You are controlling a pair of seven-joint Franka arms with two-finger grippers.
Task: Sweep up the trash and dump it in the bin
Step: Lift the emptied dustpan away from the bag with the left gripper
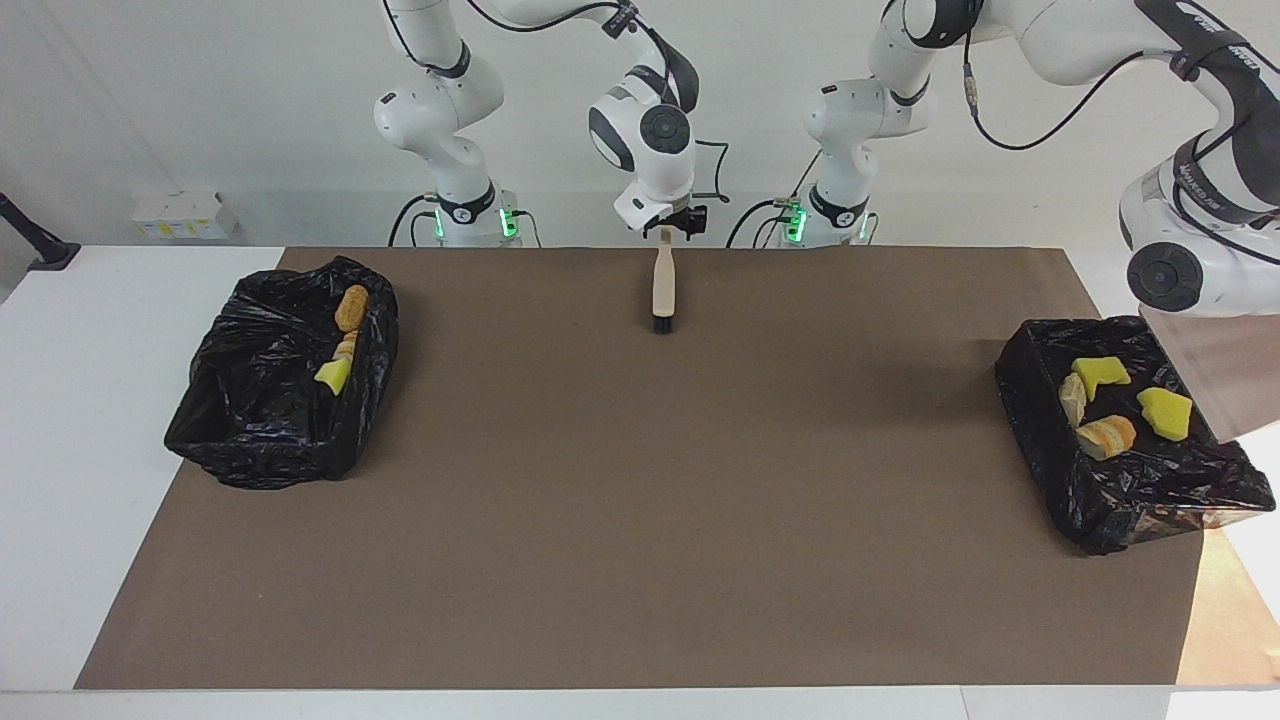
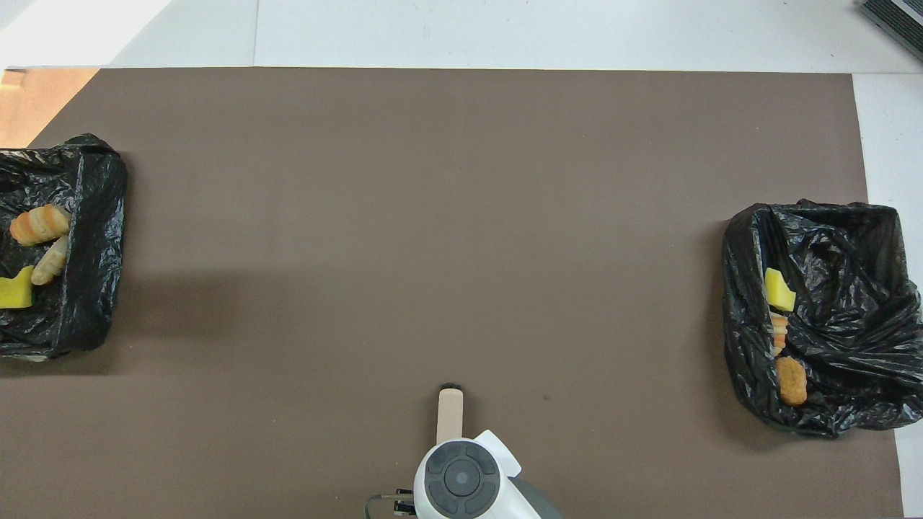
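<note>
- In the black-lined bin (image 1: pixel 1130 440) at the left arm's end of the worktop (image 1: pixel 640 480) lie four scraps of the trash (image 1: pixel 1105 435): two yellow sponge pieces, a pale foam chunk and a banded bread-like lump.
- The other black-lined bin (image 1: pixel 285 390), at the right arm's end, holds three more scraps (image 1: pixel 345 345): an orange-brown lump, a pale banded piece and a yellow-green sponge.
- Over that first bin hangs the beige dustpan (image 1: pixel 1215 375), tilted; the left tool that holds it is out of view.
- The right tool (image 1: pixel 668 228) is letting go of the handle of the hand brush (image 1: pixel 663 285), which hangs upright, bristles seemingly just above the brown mat near the robots.
</note>
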